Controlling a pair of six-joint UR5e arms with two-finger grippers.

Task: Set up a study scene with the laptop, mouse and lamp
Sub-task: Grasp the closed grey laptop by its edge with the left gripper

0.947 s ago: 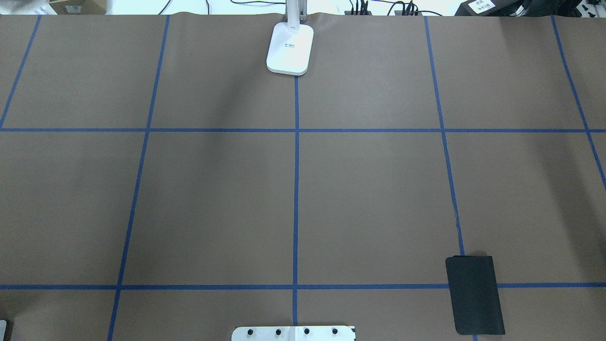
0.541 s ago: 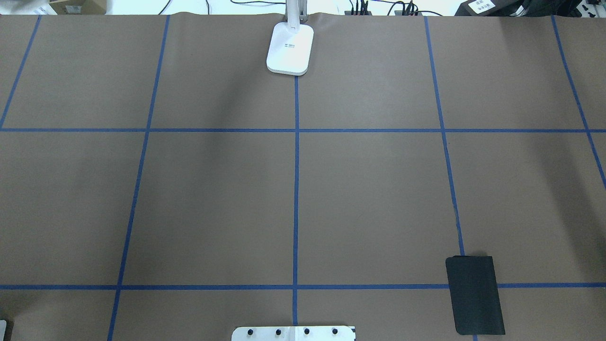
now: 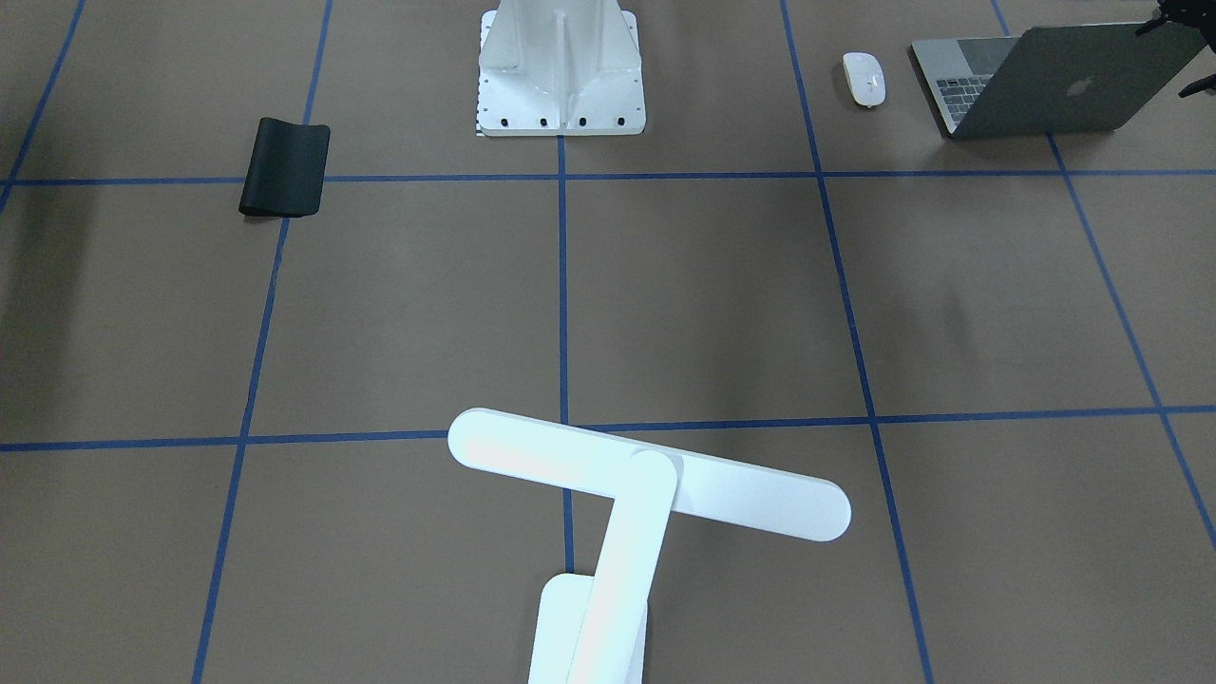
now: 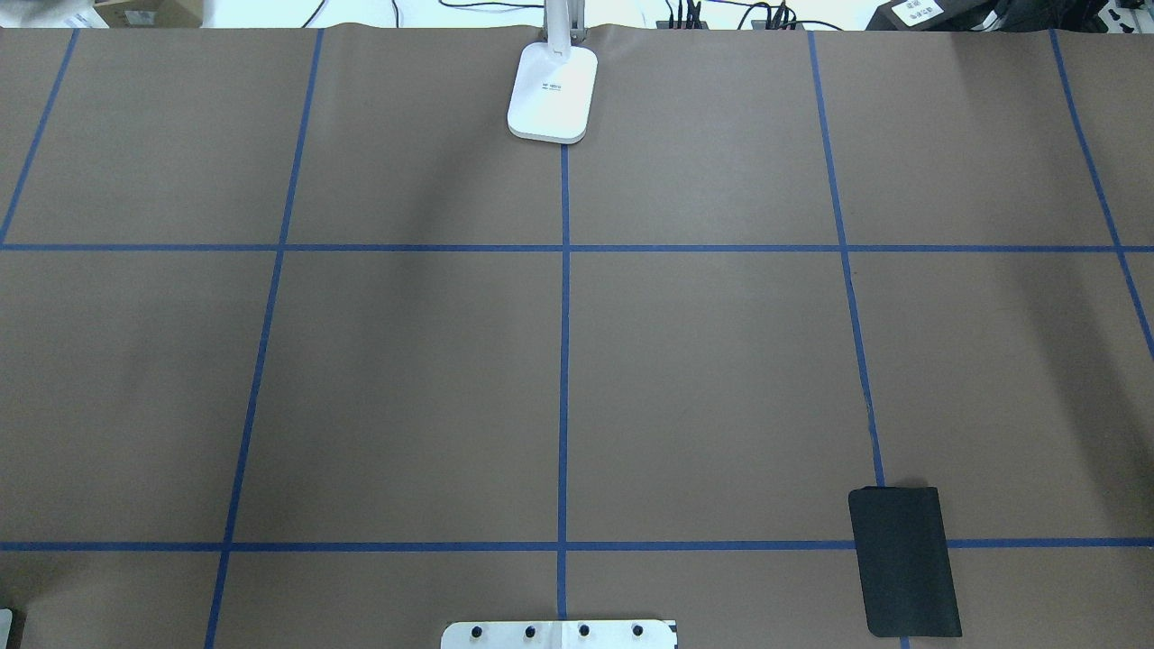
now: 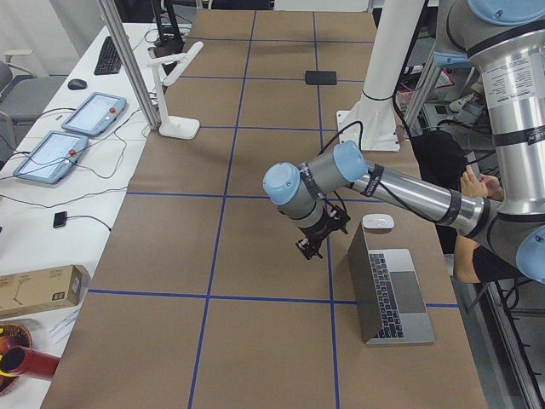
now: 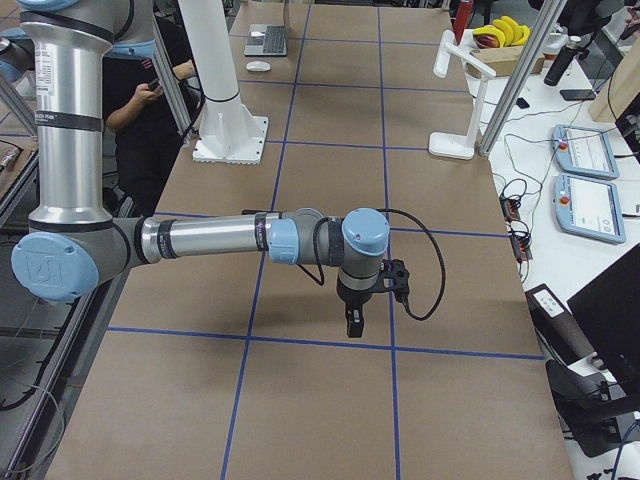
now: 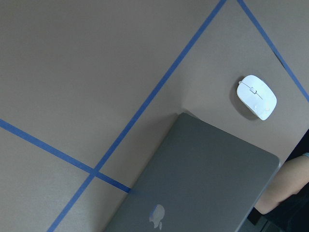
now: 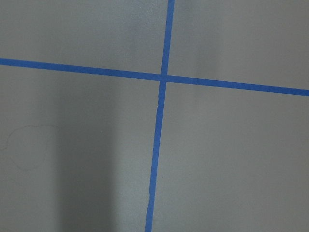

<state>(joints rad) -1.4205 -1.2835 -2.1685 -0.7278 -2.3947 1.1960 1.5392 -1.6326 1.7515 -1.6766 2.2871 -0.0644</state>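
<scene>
One laptop (image 3: 1045,81), two mice (image 3: 864,78), one lamp (image 3: 646,480), one mouse pad (image 3: 283,166), one white pedestal (image 3: 560,66), two robot arms (image 5: 409,194) (image 6: 210,240), two tablets (image 5: 94,113) (image 5: 49,155), one keyboard (image 5: 108,55), one person (image 6: 160,100).

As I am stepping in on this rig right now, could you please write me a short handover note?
Left claw: by the laptop lid, above the table, seemingly empty; open.
Right claw: over bare table, also open.
Laptop open at the robot's left; mouse beside it, apart; lamp at the far middle edge; mouse pad at the robot's right, bare.
Done: nothing gathered yet.
Left: likely bring laptop, mouse and lamp together.
</scene>
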